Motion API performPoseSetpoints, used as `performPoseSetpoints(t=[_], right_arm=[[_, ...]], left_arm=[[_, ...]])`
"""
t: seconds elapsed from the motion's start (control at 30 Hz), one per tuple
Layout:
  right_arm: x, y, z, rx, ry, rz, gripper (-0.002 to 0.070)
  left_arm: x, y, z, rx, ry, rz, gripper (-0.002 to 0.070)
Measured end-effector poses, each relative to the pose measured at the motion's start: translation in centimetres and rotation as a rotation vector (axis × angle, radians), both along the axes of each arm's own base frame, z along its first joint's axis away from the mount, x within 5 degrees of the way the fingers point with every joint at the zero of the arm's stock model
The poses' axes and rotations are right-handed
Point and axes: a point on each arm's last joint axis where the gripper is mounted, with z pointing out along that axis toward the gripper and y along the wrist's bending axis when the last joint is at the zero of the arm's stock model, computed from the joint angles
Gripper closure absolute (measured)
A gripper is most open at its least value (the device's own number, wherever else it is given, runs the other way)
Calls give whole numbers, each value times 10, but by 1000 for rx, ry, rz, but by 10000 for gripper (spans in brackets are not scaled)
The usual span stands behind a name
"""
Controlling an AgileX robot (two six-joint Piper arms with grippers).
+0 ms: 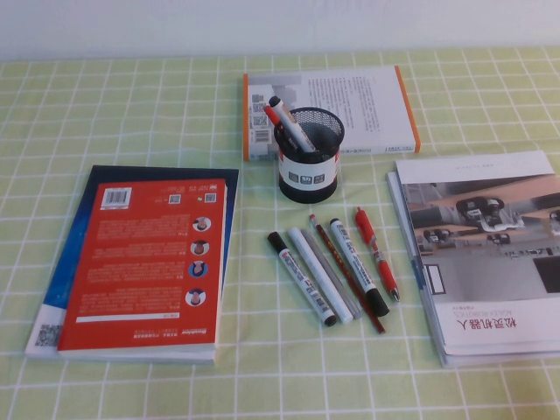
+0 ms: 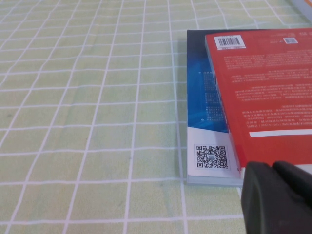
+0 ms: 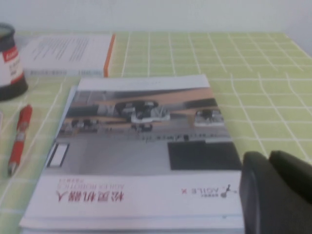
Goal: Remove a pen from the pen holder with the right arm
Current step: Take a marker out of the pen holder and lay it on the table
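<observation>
High view, pen holder (image 1: 308,162) apparently far from left gripper (image 2: 273,169), right gripper (image 3: 269,158)

Left pincer (image 2: 274,185), matte black plastic, smooth rounded shell, right pincer (image 3: 269,180), same matte black, bulky rounded contours.

The worktop (image 1: 114,105) is covered across its full visible area by a pale green cloth (image 1: 490,96) with a white-lined check pattern. The squares run in regular rows, parallel to the far edge. The cloth lies flat on the surface.

Behind the worktop's far edge stands a plain white wall (image 1: 280,22) of uniform tone. In the high view the junction between cloth and wall forms a straight horizontal line near the top.

Lighting is even and diffuse – items on the cloth cast only short, soft-edged shadows, and the cloth shows no glare.
</observation>
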Motion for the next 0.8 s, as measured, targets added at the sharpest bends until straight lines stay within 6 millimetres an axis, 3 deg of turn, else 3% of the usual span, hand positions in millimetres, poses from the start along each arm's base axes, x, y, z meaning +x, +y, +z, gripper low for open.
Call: performPoseSetpoints(t=[0.33,0.8], right_arm=[[-4,4,-15,13,165,44,689],[-4,5,-15,43,171,46,688]], left_arm=[[0,0,0,0,0,0,680],[0,0,0,0,0,0,680]])
